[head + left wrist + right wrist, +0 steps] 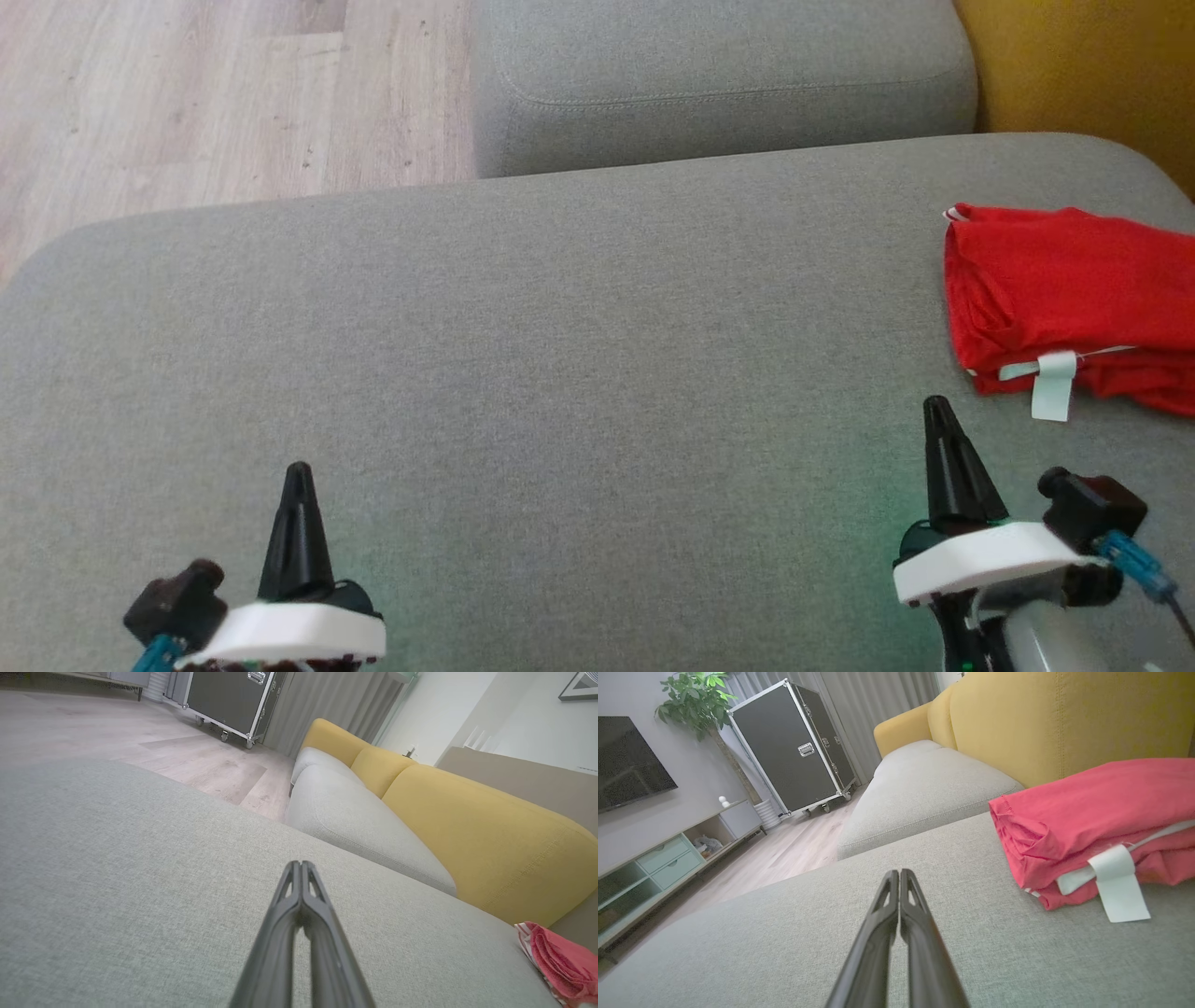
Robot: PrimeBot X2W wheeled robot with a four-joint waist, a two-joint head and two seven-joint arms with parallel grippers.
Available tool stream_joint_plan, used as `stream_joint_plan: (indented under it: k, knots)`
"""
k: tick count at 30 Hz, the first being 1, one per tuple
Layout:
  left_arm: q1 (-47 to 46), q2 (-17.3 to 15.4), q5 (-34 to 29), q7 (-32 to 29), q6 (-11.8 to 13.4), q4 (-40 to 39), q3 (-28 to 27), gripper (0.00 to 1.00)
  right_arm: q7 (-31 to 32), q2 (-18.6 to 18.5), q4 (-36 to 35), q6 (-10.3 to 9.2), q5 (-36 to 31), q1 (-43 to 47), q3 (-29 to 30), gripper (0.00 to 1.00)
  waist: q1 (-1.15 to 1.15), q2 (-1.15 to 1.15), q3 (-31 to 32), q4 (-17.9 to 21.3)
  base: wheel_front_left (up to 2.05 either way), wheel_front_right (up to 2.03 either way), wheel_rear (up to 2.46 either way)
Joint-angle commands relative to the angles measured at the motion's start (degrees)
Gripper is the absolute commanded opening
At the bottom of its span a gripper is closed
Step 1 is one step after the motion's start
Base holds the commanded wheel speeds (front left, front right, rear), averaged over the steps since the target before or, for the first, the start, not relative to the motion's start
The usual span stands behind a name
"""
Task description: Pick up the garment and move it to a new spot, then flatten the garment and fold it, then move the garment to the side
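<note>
While the folded red garment point(1064, 299) lies at about 3 o'clock in the head view, on the grey sofa seat point(560, 373) and running off the picture's edge, neither gripper touches it. A white label point(1053, 383) hangs from the garment's near edge onto the seat fabric.

The right gripper point(936, 406) sits at 5 o'clock in the head view, near the garment but apart from it. In the right wrist view its two dark fingers are pressed together with nothing between them, and the garment lies at 2 o'clock of its tips.

The left gripper point(299, 471) sits at 7 o'clock, well apart from the garment. Its fingers are likewise together and empty in the left wrist view, where the garment shows at 4 o'clock.

A second grey cushion point(719, 84) lies at 12 o'clock beyond the seat, the yellow backrest point(1083, 65) at 1 o'clock, and the pale wooden floor point(187, 93) at 11 o'clock. In the right wrist view a black flight case point(794, 756) on castors stands at 11 o'clock, with a potted plant point(696, 700) beside it.
</note>
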State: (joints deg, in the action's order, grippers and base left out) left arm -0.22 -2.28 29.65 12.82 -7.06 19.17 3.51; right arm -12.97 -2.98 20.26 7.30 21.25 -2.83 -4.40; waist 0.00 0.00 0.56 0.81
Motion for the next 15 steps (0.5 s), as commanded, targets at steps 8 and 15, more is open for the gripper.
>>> stream_joint_plan:
  k: [8, 15]
  knots:
    - [-2.92, -0.12, 5.24, -1.54, -0.07, -2.34, -1.42, 0.0, 1.58, -0.34, -2.36, 0.03, 6.23, -2.69, 0.95, 0.0, 0.0, 0.0, -0.06, -0.07, 0.0, 0.0, 0.0]
    - [-3.11, -0.15, 9.04, -2.71, -0.09, -2.53, -1.99, 0.0, 2.66, -0.41, -2.63, 0.04, 10.65, -2.72, 1.47, 0.0, 0.0, 0.0, -0.1, -0.11, 0.0, 0.0, 0.0]
